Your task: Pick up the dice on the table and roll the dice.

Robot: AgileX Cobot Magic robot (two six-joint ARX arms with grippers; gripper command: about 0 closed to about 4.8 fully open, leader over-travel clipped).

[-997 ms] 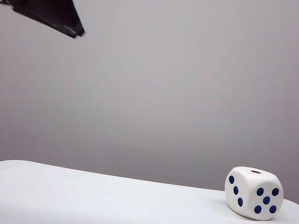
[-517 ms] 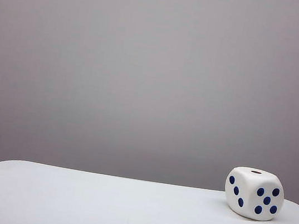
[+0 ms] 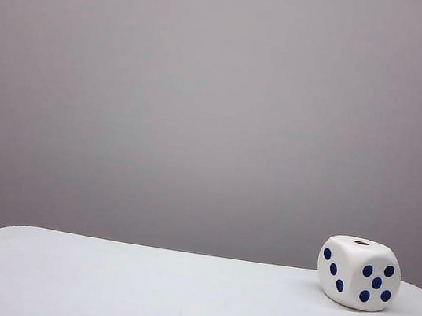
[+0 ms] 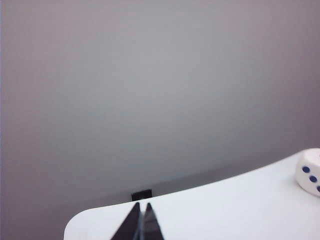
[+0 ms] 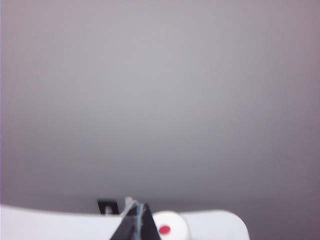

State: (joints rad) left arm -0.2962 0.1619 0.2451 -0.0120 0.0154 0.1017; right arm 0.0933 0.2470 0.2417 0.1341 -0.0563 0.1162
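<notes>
The dice (image 3: 357, 272) is a large white cube with dark blue pips, resting on the white table (image 3: 136, 290) at the right, its single reddish pip on top. Neither arm shows in the exterior view. In the left wrist view my left gripper (image 4: 141, 206) is shut and empty, its dark tips pressed together over the table (image 4: 215, 210), well apart from the dice (image 4: 311, 171) at the frame's edge. In the right wrist view my right gripper (image 5: 138, 206) is shut with nothing in it, and the dice (image 5: 170, 229) sits beyond its tips, red pip up.
A plain grey wall rises behind the table. A small dark block (image 4: 141, 194) stands past the table's far edge, and the same kind of block (image 5: 107, 206) shows in the right wrist view. The table's rounded corner (image 4: 75, 227) lies near my left gripper.
Both arms have drawn up and out of the exterior view: the left left the top left corner, the right the top right. The dice has not moved.
</notes>
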